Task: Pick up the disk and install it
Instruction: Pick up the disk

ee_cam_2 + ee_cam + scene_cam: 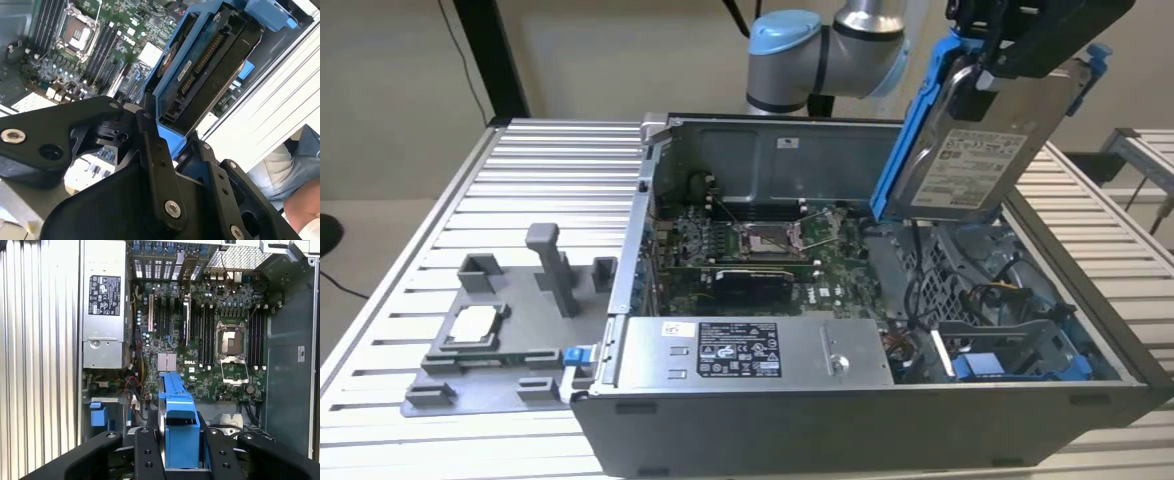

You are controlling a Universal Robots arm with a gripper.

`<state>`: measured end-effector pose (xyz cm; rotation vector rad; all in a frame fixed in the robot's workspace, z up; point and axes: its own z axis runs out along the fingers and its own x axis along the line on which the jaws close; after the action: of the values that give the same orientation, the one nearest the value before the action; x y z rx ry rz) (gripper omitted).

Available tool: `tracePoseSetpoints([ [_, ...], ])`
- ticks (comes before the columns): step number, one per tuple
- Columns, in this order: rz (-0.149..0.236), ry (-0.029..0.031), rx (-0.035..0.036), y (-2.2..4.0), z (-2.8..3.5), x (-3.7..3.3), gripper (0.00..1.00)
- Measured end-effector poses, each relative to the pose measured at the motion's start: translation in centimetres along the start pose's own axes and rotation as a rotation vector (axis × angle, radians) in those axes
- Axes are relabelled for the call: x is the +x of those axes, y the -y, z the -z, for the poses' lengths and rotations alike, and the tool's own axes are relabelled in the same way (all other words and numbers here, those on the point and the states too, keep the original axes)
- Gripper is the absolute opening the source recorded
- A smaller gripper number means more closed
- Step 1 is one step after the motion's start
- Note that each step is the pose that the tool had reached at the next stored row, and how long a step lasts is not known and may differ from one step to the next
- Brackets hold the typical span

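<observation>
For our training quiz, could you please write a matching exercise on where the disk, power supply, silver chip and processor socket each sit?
Things: 1 disk; 2 power supply; 3 chip; 4 socket.
Places: A on the motherboard; B on the grey fixture; C clamped in the gripper; D inside the case, against its wall.
Pairs: 1-C; 2-D; 3-B; 4-A.

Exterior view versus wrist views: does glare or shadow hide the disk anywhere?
Exterior view: the disk is evenly lit, no glare on its label. Second wrist view: the slatted table is washed out white, the gripper near-black. First wrist view: even light, the disk's blue bracket vivid.
</observation>
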<state>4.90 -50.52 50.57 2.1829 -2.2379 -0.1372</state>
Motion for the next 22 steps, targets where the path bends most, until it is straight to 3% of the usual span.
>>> tracePoseSetpoints([
  [5,-0.019,-0.0047,0.0046,0.0,0.01,0.05,0.0],
  [7,-0.024,-0.0051,0.0103,0.0,0.01,0.06,0.0],
  [12,-0.03,-0.0033,0.0554,0.03,-0.01,0.07,0.0],
  [22,-0.069,-0.0022,0.0591,0.41,-0.06,0.22,0.0],
])
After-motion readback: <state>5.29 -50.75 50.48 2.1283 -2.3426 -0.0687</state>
